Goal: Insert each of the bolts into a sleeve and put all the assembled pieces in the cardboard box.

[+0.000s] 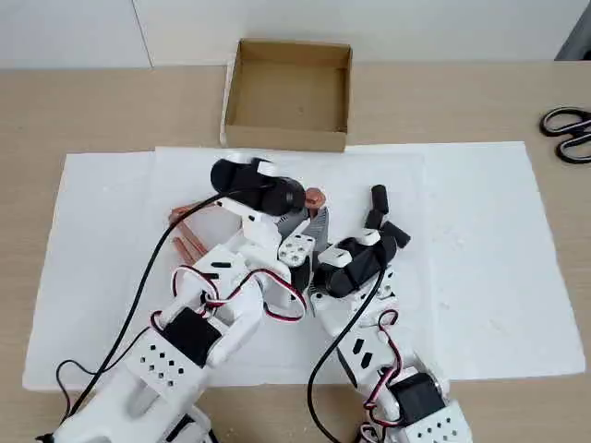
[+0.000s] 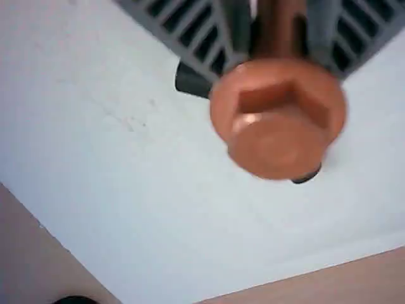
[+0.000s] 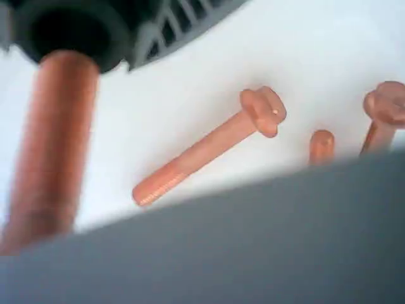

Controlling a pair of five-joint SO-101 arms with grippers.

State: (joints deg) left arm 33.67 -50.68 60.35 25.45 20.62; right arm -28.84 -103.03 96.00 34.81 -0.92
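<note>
Clamps a bolt (image 2: 278,117) in the left gripper (image 1: 312,220), jaws narrow on the shaft just behind the copper head. Has the shaft entering a black sleeve (image 3: 69,28), close by the right gripper (image 1: 332,268); cannot tell that one's grip. Has spare bolts (image 3: 209,149) lying on the paper (image 1: 480,277), loose sleeves (image 1: 379,196) near the grippers, box (image 1: 286,138) at the paper's far edge.

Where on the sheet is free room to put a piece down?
Free: the right part of the sheet, between the sleeves and the scissors; also its left end, beyond the loose bolts. Crowded: the middle, where both arms meet.
</note>
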